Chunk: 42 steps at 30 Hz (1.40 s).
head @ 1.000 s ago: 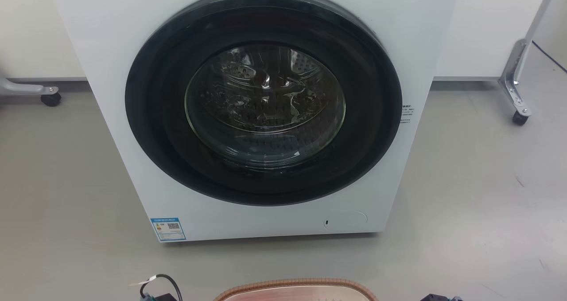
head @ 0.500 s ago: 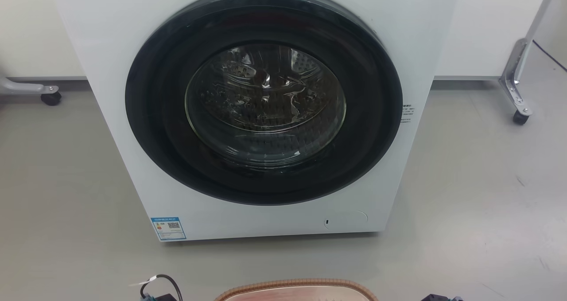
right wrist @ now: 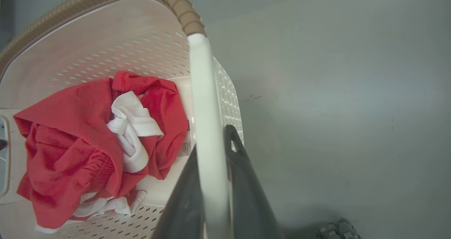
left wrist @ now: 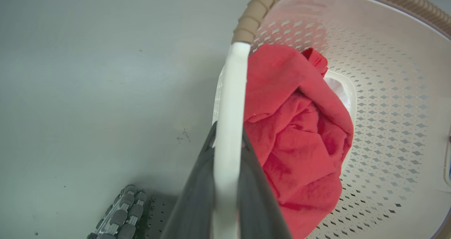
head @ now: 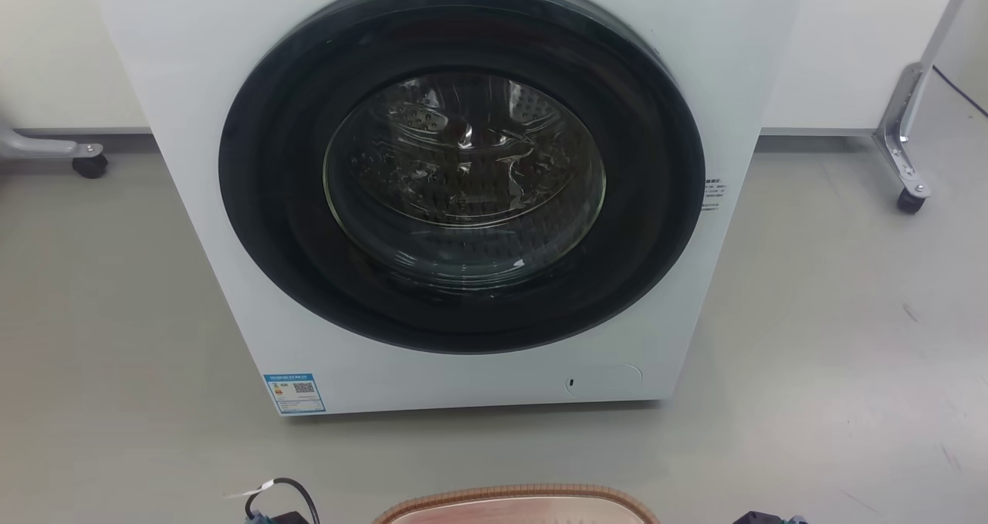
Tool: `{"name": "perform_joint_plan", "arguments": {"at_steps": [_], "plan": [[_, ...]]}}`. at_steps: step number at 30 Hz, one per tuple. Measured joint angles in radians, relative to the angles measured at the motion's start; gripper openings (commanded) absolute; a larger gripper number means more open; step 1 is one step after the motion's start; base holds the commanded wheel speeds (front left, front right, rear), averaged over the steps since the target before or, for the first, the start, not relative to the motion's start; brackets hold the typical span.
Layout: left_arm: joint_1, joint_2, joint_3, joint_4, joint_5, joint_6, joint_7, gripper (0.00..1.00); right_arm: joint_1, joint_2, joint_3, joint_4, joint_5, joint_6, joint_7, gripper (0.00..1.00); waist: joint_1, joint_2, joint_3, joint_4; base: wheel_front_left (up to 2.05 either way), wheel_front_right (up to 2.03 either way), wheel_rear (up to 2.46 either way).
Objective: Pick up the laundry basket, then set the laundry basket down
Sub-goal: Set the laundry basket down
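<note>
Head view: A white front-loading washing machine stands on a grey floor. Its round dark door is closed and the steel drum is visible through the glass. A blue label sits at the cabinet's lower left corner. A metal frame leg on a caster stands off to the right. The laundry basket lies directly in front of the machine and apart from it, with its brown woven-look rim showing at the bottom edge of the frame.

Left wrist view: The left tool pinches the basket's left handle, one dark finger pressed to each side of the white bar. Just inside the perforated cream wall, a crumpled red garment is heaped against the handle side.

Right wrist view: The right tool clamps the right handle in the same way, with the white bar running up between its two fingers. On the basket's bottom the red garment is bunched around a white cloth. Grey floor spreads beyond the wall. Whether the basket rests on the floor or hangs clear of it cannot be told.
</note>
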State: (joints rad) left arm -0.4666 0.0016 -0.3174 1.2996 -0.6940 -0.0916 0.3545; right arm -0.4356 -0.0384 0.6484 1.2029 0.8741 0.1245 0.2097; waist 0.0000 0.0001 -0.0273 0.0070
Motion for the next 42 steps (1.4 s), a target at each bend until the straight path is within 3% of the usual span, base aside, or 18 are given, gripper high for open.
{"name": "perform_joint_plan", "arguments": {"at_steps": [15, 42], "plan": [[-0.019, 0.000, -0.010, -0.029, 0.000, 0.013, -0.065, 0.00, -0.031, -0.015, 0.010, -0.032, 0.004, 0.000, -0.053, 0.00, 0.0001, 0.0000, 0.093, -0.004, 0.00, 0.00, 0.00], [-0.285, 0.011, -0.017, -0.097, 0.024, 0.051, -0.200, 0.00, -0.330, -0.050, 0.019, -0.058, -0.048, 0.000, -0.192, 0.00, 0.0002, 0.0001, 0.472, -0.014, 0.00, 0.00, 0.00]]}}
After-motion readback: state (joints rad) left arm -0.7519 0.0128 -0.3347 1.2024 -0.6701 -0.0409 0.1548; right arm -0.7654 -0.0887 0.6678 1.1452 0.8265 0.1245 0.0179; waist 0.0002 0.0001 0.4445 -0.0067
